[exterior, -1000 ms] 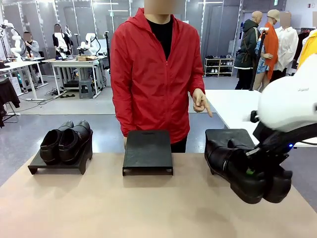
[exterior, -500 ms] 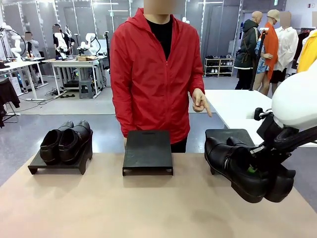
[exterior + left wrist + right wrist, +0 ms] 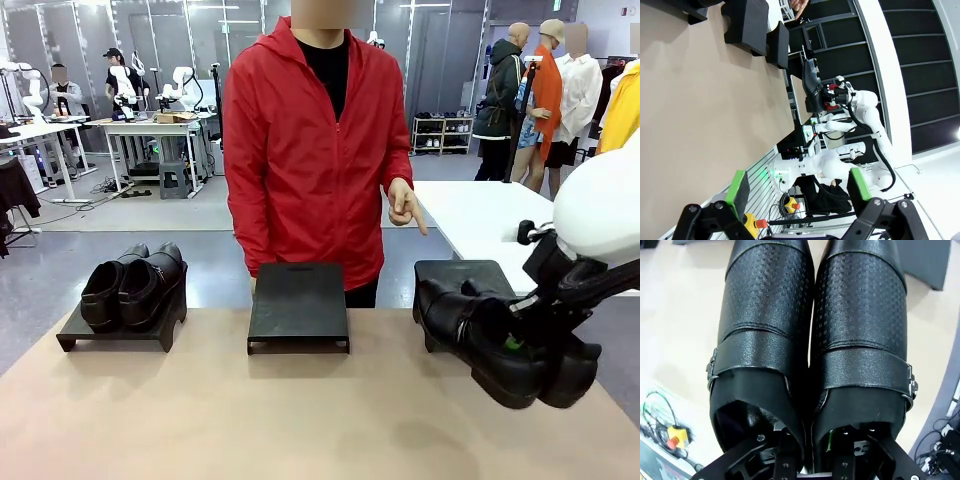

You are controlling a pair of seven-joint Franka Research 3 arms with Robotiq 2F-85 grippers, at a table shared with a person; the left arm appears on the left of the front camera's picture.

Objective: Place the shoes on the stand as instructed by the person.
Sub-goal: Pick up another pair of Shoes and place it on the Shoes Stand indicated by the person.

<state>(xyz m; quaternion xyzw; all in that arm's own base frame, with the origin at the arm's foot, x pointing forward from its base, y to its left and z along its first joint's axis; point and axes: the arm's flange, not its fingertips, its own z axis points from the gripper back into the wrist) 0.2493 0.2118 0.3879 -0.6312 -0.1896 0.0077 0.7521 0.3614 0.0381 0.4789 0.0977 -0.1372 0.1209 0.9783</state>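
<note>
One pair of glossy black shoes point(image 3: 135, 285) rests on the left stand point(image 3: 75, 338). A second pair point(image 3: 480, 335) hangs above the table's right side, just in front of the right stand point(image 3: 462, 272). My right gripper point(image 3: 515, 347) is shut on this pair, with its fingers point(image 3: 785, 450) pinching the inner heel walls of the buckled shoes point(image 3: 810, 330). The middle stand point(image 3: 298, 303) is bare. The person point(image 3: 310, 140) in the red jacket points a finger point(image 3: 410, 212) down toward the right stand. My left gripper point(image 3: 797, 187) is open over the table, with nothing between its green pads point(image 3: 737, 186).
The tan table point(image 3: 250, 420) has free room in front of the three stands. A white table point(image 3: 470, 210) stands behind on the right. In the left wrist view the right arm point(image 3: 860, 100) holds the shoes point(image 3: 811, 82) beyond the stands point(image 3: 747, 25).
My right arm has shifted slightly to the right with the pair of shoes still held. The person's pointing hand has stayed where it was.
</note>
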